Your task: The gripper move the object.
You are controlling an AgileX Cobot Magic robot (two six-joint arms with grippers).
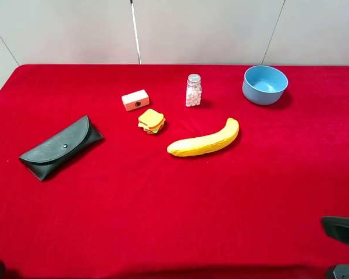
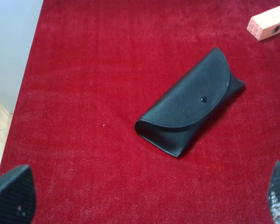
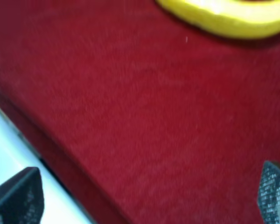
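1. The left gripper [image 2: 144, 196] hangs over the red desk [image 1: 104, 197] near a black case [image 1: 61, 147], its fingers [image 2: 11, 196] wide apart and holding nothing.
2. The toy sandwich [image 1: 152, 121] lies just beside a pink block [image 1: 135, 100], left of the banana [image 1: 205, 140].
3. The right gripper [image 3: 149, 196] also has its fingers [image 3: 18, 198] apart, empty, near the desk edge.

Red tablecloth [image 1: 163, 203], yellow banana [image 1: 204, 141], blue bowl [image 1: 264, 85], black case [image 1: 61, 147]
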